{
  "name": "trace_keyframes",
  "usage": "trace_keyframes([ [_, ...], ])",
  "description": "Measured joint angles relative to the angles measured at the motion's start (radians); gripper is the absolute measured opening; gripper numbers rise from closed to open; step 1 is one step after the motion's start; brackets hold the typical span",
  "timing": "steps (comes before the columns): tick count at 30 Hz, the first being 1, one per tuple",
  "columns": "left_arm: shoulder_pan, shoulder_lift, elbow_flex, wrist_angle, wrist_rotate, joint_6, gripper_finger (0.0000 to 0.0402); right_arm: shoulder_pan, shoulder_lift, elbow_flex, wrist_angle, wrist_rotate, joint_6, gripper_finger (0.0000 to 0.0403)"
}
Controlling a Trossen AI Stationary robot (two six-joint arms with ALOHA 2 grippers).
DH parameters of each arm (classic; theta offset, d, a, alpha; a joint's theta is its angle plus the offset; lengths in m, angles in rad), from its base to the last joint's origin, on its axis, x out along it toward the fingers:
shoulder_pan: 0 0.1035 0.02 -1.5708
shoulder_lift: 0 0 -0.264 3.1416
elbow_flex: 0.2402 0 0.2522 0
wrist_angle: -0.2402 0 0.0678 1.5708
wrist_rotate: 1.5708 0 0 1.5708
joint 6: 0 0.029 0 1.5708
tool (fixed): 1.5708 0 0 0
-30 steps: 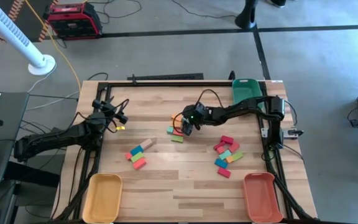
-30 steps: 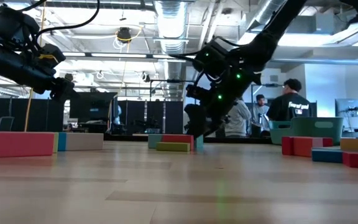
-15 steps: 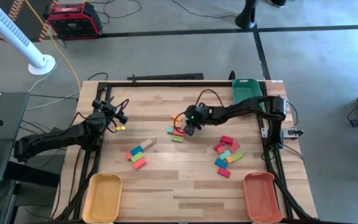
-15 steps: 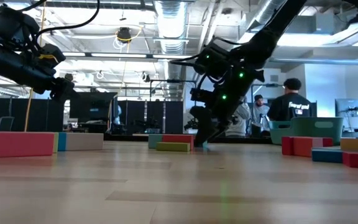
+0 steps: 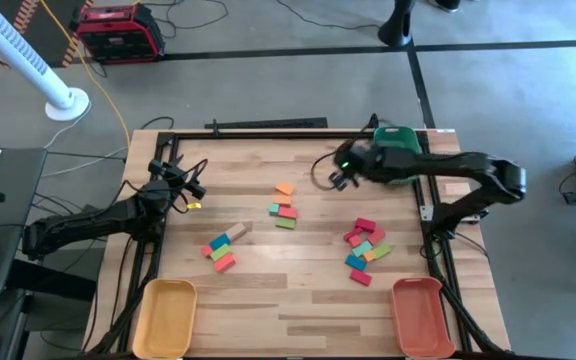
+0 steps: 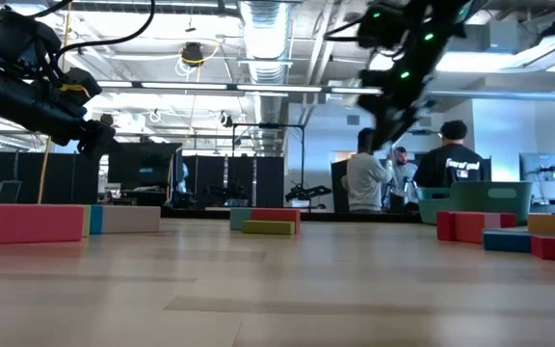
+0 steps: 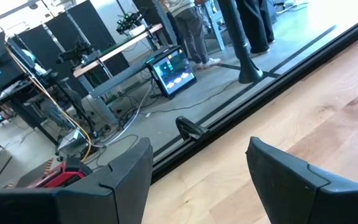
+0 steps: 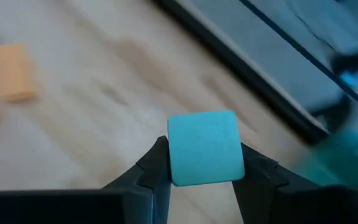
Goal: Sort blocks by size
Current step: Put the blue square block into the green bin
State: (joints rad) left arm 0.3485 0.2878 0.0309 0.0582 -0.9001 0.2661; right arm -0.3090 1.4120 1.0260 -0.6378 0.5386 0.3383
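Wooden worktop [image 5: 298,290] mostly unsorted: coloured blocks [image 5: 366,250] in three clusters. Right end effector [image 8: 204,177] grips small teal cube [image 8: 204,147] near green tray [image 5: 396,137]. Left end effector [image 7: 197,168] open, idle.

Three block clusters [image 5: 285,208] mid-table — trays [image 5: 166,314] at the corners.

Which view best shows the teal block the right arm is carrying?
The right wrist view: the teal block sits clamped in the right pincer. The high and low views show only the raised arm; the left wrist view misses it.
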Motion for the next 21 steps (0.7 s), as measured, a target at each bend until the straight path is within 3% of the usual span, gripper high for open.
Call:
trace_keyframes([
  [3,0.0,0.0,0.0,0.0,0.0,0.0,0.0247,-0.064,-0.087,-0.002,-0.132,0.041,0.054,0.0157],
  [8,0.0,0.0,0.0,0.0,0.0,0.0,0.0247,-0.196,-0.189,-0.08,-0.198,0.042,0.096,0.0158],
  [15,0.0,0.0,0.0,0.0,0.0,0.0,0.0247,-0.364,-0.243,-0.262,-0.142,-0.073,0.119,0.016],
  [21,0.0,0.0,0.0,0.0,0.0,0.0,0.0247,-0.432,-0.242,-0.371,-0.063,-0.093,0.132,0.0175],
])
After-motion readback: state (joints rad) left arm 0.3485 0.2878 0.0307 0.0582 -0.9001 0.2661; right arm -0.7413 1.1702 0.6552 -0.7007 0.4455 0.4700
